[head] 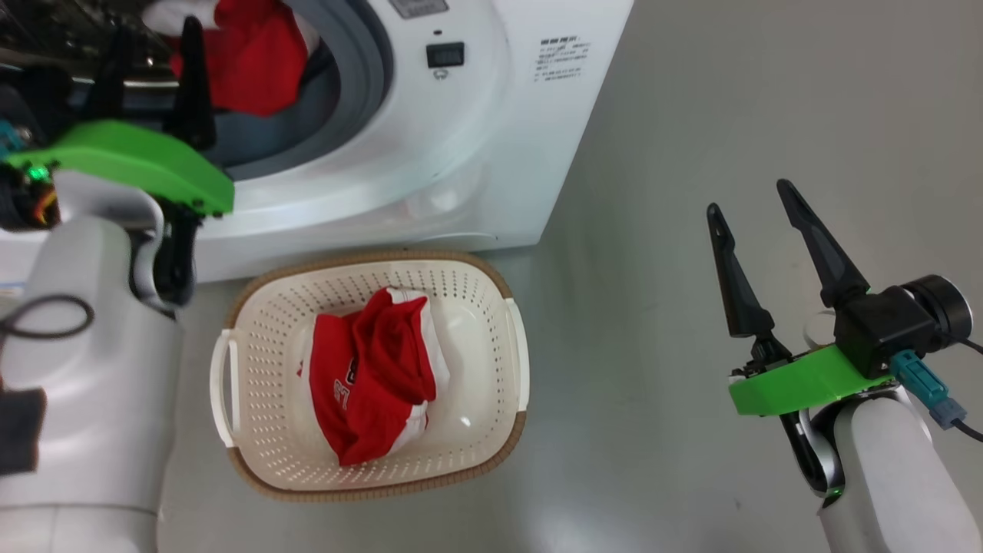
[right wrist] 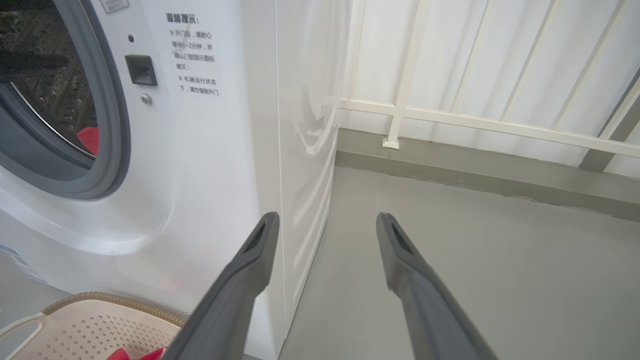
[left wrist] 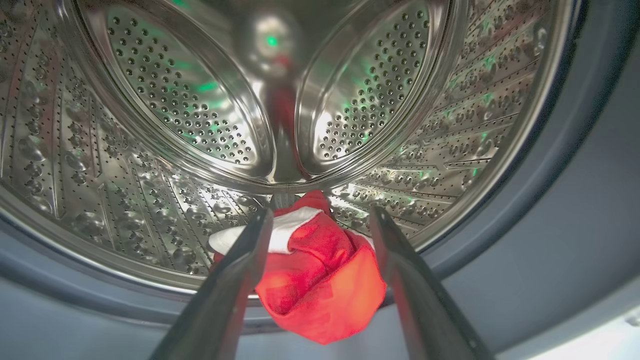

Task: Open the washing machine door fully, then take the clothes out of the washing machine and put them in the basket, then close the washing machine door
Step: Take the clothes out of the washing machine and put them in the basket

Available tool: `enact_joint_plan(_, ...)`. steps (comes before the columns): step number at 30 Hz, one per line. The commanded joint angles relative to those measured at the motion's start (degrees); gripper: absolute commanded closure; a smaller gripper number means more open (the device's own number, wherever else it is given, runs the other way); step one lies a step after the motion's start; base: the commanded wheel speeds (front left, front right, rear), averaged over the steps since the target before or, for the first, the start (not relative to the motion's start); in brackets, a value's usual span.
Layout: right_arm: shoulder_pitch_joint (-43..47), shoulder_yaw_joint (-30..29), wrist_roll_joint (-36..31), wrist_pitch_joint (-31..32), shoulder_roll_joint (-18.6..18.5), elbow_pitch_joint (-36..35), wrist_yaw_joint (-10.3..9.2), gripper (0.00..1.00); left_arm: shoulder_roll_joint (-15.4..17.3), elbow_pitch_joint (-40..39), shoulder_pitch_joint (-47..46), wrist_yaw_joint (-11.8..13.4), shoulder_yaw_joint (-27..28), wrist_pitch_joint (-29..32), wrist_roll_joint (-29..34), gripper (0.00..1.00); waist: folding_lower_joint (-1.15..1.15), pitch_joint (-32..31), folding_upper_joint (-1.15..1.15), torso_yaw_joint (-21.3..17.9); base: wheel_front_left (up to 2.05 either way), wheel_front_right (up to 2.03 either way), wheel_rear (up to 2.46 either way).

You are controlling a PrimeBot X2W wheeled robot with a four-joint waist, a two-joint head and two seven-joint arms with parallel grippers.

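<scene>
Grey floor (head: 653, 115) fronts a white washer (head: 491, 115) in the head view. One red-and-white garment (head: 369, 376) lies in the basket (head: 369, 257) at the washer's foot. A second garment (head: 253, 61) sits at the drum mouth, with the left tool (head: 153, 77) spread wide just before it. The right tool (head: 749, 200) hangs released and empty over bare floor, well apart.

In the left wrist view, parted fingers (left wrist: 240, 260) flank the second garment, which is bunched on the lower lip of the steel drum (left wrist: 150, 125) and spills over the grey seal (left wrist: 550, 165); contact cannot be told. It looks soft, light and floppy, likely to drape and drag on the seal, so the thick red bunch is a better hold than the white trim.

In the right wrist view, the spread, empty fingers (right wrist: 250, 250) point past the washer's corner toward a white railing (right wrist: 475, 120), with the basket rim low at the left.
</scene>
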Motion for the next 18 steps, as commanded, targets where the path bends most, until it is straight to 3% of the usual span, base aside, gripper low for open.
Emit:
enact_joint_plan(1, -1.17, 1.69, -0.38, -0.37, -0.14, -1.55, 0.26, 0.00, 2.96, 0.90, -3.12, -0.66, 0.70, 0.57, -0.03, 0.00, 0.00, 2.89, 0.00, -0.37, 0.00, 0.00, 0.00)
enact_joint_plan(18, -4.23, 5.88, 0.92, -0.37, -0.14, -1.55, 0.26, 0.00, 5.53, 18.28, -17.00, -2.07, -3.98, 15.94, -1.00, 0.00, 0.00, 7.06, 0.00, -3.45, 0.00, 0.00, 0.00)
